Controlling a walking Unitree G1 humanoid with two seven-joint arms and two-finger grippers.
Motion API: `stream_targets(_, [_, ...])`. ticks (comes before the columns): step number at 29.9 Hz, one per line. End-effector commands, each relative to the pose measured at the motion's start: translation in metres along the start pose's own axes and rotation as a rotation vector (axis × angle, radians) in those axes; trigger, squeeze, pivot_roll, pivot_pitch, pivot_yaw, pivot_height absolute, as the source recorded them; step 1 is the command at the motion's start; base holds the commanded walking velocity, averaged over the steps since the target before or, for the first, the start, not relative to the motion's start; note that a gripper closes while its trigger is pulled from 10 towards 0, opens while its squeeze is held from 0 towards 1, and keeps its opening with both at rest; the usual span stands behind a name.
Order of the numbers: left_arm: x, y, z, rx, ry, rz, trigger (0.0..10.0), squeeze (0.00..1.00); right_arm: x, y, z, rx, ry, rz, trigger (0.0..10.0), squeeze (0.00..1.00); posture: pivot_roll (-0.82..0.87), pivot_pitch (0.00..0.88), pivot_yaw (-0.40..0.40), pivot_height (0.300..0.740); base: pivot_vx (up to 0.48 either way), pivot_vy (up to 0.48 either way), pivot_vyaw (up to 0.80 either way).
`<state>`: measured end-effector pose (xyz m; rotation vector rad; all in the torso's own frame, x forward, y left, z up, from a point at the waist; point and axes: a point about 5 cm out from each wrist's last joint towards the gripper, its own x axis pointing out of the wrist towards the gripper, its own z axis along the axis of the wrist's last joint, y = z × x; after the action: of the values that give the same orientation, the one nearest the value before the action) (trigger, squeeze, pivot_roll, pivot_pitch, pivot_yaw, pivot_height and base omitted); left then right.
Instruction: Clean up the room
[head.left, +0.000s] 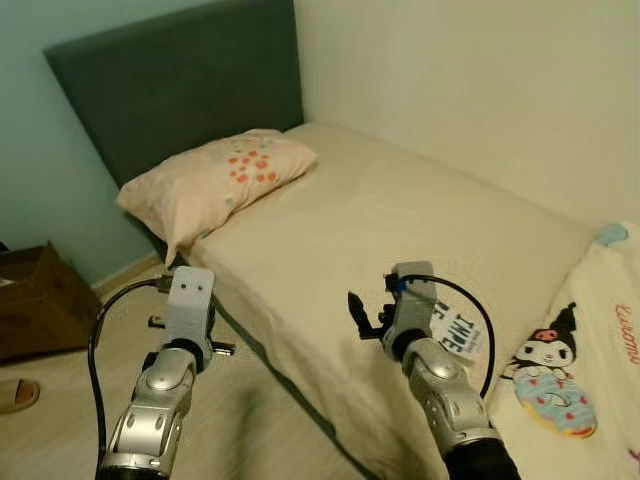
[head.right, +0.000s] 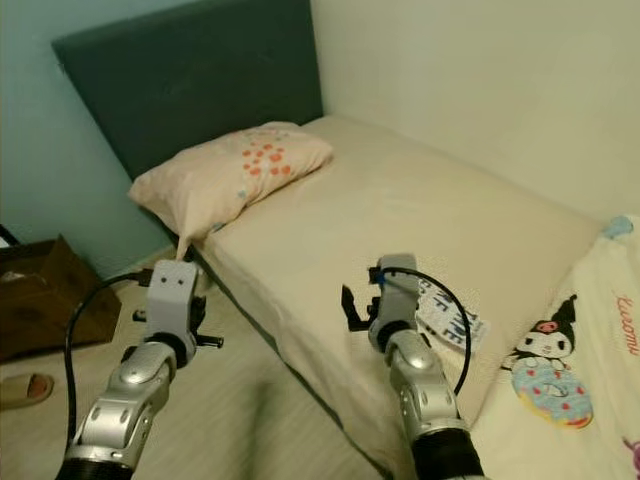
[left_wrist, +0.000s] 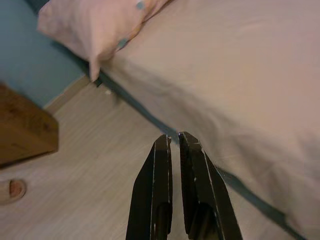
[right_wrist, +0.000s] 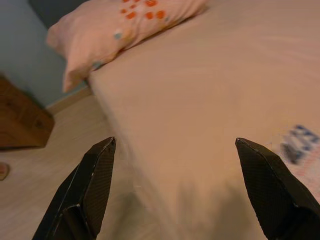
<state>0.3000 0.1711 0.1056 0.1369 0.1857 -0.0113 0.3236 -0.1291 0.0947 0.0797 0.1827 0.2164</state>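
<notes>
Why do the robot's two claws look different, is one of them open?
Yes. The right gripper is open, fingers wide apart over the bed; the left gripper is shut.

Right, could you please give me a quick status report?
Left gripper shut, over floor beside bed. Right gripper open above mattress edge. Printed item on bed by right arm. Pillow at headboard.

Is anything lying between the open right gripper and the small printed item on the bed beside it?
Nothing visible does. The right gripper hangs open over the bed's edge, and the printed item lies flat on bare sheet right next to that arm. The pillow sits well away at the headboard end.
</notes>
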Motion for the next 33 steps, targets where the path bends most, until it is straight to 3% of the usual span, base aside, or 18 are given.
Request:
stream_targets(1, [-0.001, 0.004, -0.003, 0.032, 0.008, 0.005, 10.0, 0.0, -0.002, -0.002, -0.001, 0.015, 0.0, -0.021, 10.0, 0.0, -0.04, 0.12, 0.077, 0.74, 0.0, 0.0, 0.0])
stream_targets(10, [0.0, 0.002, -0.002, 0.041, 0.003, -0.006, 10.0, 0.0, -0.004, -0.013, -0.004, 0.053, 0.009, -0.083, 10.0, 0.0, -0.04, 0.12, 0.077, 0.73, 0.0, 0.0, 0.0])
stream_targets(33, [-0.001, 0.001, 0.005, -0.005, -0.078, -0.022, 10.0, 0.0, -0.002, -0.04, 0.015, 0.031, -0.057, -0.184, 10.0, 0.0, -0.05, 0.139, 0.075, 0.62, 0.0, 0.0, 0.0])
